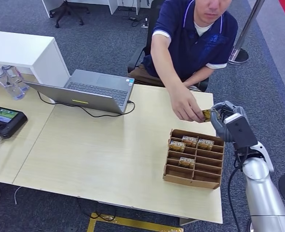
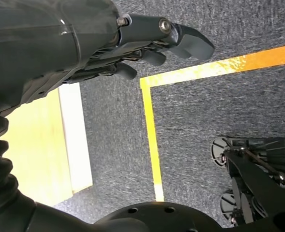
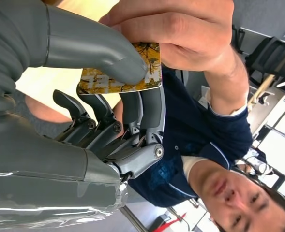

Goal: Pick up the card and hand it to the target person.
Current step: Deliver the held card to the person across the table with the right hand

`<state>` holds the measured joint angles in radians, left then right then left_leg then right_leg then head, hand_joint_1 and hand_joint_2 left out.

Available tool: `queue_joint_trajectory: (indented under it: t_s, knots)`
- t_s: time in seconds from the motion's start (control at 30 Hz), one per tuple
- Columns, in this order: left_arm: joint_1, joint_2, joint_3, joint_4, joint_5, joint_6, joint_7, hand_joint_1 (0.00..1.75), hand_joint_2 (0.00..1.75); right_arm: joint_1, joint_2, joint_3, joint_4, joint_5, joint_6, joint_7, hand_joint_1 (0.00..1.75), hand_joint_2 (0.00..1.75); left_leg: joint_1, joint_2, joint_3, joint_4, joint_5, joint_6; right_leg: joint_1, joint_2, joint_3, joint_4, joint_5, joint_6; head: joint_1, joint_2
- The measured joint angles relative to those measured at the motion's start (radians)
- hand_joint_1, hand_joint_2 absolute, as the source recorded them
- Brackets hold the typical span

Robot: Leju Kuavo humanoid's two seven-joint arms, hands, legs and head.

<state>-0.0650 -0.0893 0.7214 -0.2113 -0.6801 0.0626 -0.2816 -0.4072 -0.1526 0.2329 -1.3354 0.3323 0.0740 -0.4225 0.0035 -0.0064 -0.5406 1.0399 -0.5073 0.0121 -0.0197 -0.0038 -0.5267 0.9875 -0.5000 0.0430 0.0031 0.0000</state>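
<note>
Presently the right hand [image 3: 108, 96] pinches the card [image 3: 133, 77] thumb-over-fingers (long axis toward the person's hand [image 1: 184, 104], already gripping its far end); left hand [image 2: 141, 43] hangs empty, fingers apart.

Card [image 1: 206, 114] between right hand [image 1: 221, 121] and person's hand [image 1: 184, 105]
</note>
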Motion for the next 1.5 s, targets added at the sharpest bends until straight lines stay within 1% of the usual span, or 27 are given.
queue_joint_trajectory:
  t_s: [0.17,0.2,0.23,0.3,0.33,0.37,0.83,0.97,1.03,1.07,1.17,1.2,1.3,1.43,1.5]
  knots:
    - [0.0,0.0,0.001,0.0,-0.003,0.0,0.003,0.0,1.75,0.011,0.018,0.013,0.002,0.0,-0.003,0.005,1.59,1.75,0.0,0.0,0.0,0.0,0.0,0.0,0.0,0.0,0.0,0.0,0.0,0.0,0.0,0.0]
    - [0.0,0.0,0.001,0.0,-0.004,0.001,0.003,0.0,1.75,0.013,0.02,0.014,0.002,0.0,-0.003,0.006,1.41,1.75,0.0,0.0,0.0,0.0,0.0,0.0,0.0,0.0,0.0,0.0,0.0,0.0,0.0,0.0]
    - [0.0,0.0,0.001,0.0,-0.006,0.002,0.003,0.0,1.75,0.014,0.022,0.014,0.002,0.0,-0.003,0.006,1.09,1.75,0.0,0.0,0.0,0.0,0.0,0.0,0.0,0.0,0.0,0.0,0.0,0.0,0.0,0.0]
    - [0.0,0.0,0.001,0.0,-0.014,0.003,0.005,0.0,1.75,0.015,0.025,0.014,0.002,0.002,-0.003,0.007,0.29,1.75,0.0,0.0,0.0,0.0,0.0,0.0,0.0,0.0,0.0,0.0,0.0,0.0,0.0,0.0]
    - [0.0,0.0,0.001,0.0,-0.019,0.004,0.007,0.0,1.75,0.016,0.026,0.014,0.002,0.003,-0.003,0.009,0.07,1.75,0.0,0.0,0.0,0.0,0.0,0.0,0.0,0.0,0.0,0.0,0.0,0.0,0.0,0.0]
    - [0.0,0.0,0.001,0.0,-0.024,0.004,0.009,0.0,1.75,0.016,0.028,0.015,0.002,0.005,-0.002,0.011,0.0,1.75,0.0,0.0,0.0,0.0,0.0,0.0,0.0,0.0,0.0,0.0,0.0,0.0,0.0,0.0]
    - [0.0,0.001,0.009,0.0,-0.02,0.004,0.009,0.0,1.75,0.021,0.032,0.015,0.001,0.007,0.0,0.017,0.0,1.75,0.0,0.0,0.0,0.0,0.0,0.0,0.0,0.0,0.0,0.0,0.0,0.0,0.0,0.0]
    - [0.0,0.001,0.009,0.0,-0.019,0.004,0.009,0.0,0.0,0.021,0.034,0.014,0.001,0.007,0.0,0.017,0.0,1.75,0.0,0.0,0.0,0.0,0.0,0.0,0.0,0.0,0.0,0.0,0.0,0.0,0.0,0.0]
    - [0.0,0.001,0.009,0.0,-0.018,0.004,0.009,0.0,0.0,0.021,0.035,0.015,0.001,0.007,0.0,0.017,0.0,1.75,0.0,0.0,0.0,0.0,0.0,0.0,0.0,0.0,0.0,0.0,0.0,0.0,0.0,0.0]
    - [0.0,0.001,0.009,0.0,-0.017,0.004,0.008,0.0,0.0,0.021,0.035,0.014,0.001,0.007,0.0,0.017,0.25,1.75,0.0,0.0,0.0,0.0,0.0,0.0,0.0,0.0,0.0,0.0,0.0,0.0,0.0,0.0]
    - [0.0,0.001,0.011,0.0,-0.014,0.004,0.009,0.0,0.0,0.021,0.036,0.014,0.001,0.007,-0.001,0.017,1.42,1.75,0.0,0.0,0.0,0.0,0.0,0.0,0.0,0.0,0.0,0.0,0.0,0.0,0.0,0.0]
    - [0.0,0.001,0.012,0.0,-0.013,0.004,0.009,0.0,0.0,0.021,0.036,0.014,0.001,0.007,-0.004,0.016,1.56,1.75,0.0,0.0,0.0,0.0,0.0,0.0,0.0,0.0,0.0,0.0,0.0,0.0,0.0,0.0]
    - [0.0,0.001,0.018,0.0,-0.01,0.006,0.009,0.0,0.0,0.022,0.036,0.007,0.0,0.02,-0.049,0.017,1.55,1.75,0.0,0.0,0.0,0.0,0.0,0.0,0.0,0.0,0.0,0.0,0.0,0.0,0.0,0.0]
    - [0.001,0.001,0.031,0.0,-0.002,0.014,0.009,0.0,0.0,0.024,0.037,-0.032,-0.006,0.109,-0.204,0.049,1.55,1.75,0.0,0.0,0.0,0.0,0.0,0.0,0.0,0.0,0.0,0.0,0.0,0.0,0.0,0.0]
    - [0.002,0.001,0.037,0.0,-0.002,0.017,0.009,0.0,0.0,0.026,0.036,-0.052,-0.008,0.128,-0.235,0.057,1.55,1.75,0.0,0.0,0.0,0.0,0.0,0.0,0.0,0.001,0.0,0.0,0.0,0.0,0.0,0.0]
